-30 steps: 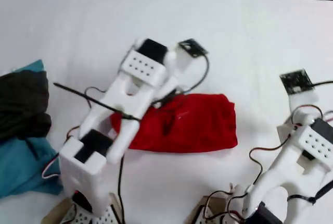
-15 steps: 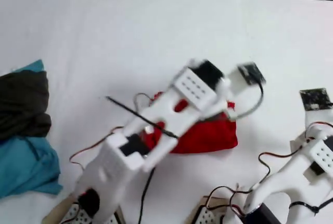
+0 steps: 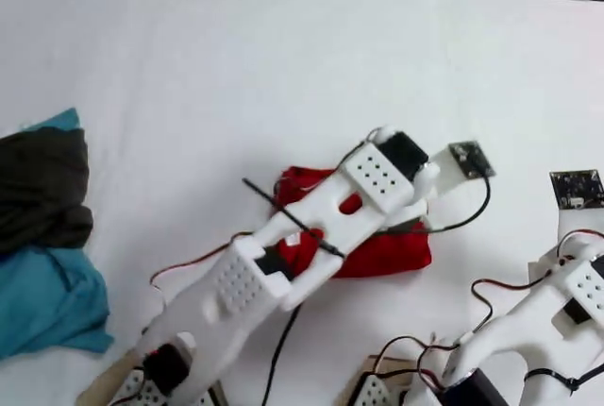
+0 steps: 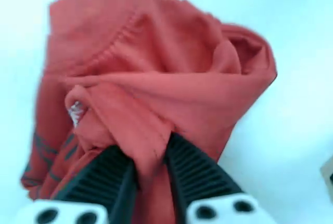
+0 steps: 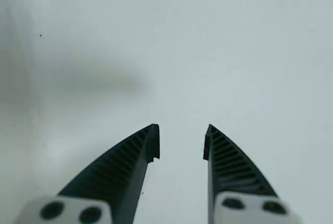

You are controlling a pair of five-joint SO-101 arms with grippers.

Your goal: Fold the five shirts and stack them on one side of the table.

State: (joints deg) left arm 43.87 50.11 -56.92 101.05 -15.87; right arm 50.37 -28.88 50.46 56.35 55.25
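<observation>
Gripping a bunched fold of the red shirt [image 4: 156, 78], left gripper [image 4: 151, 156]: both fingers clamped on the cloth, fabric pinched between the ribbed pads.

Red shirt [image 3: 387, 247]: crumpled, partly folded, lying on the white table [image 3: 189, 47] near its middle, toward the arms' side. The ribbed collar and a small white label show in the left wrist view.

Left arm [image 3: 311, 236]: stretched slantwise over the red shirt, covering most of it from above.

Right gripper [image 5: 181, 140]: fingers spread apart, nothing between them, above bare table.

Right arm [image 3: 557, 302]: at the table's near right corner, well apart from the red shirt.

Dark shirt [image 3: 42, 189]: rumpled, at the table's left edge, resting on a teal shirt [image 3: 47, 302]. Both are unfolded and well apart from the red shirt.
</observation>
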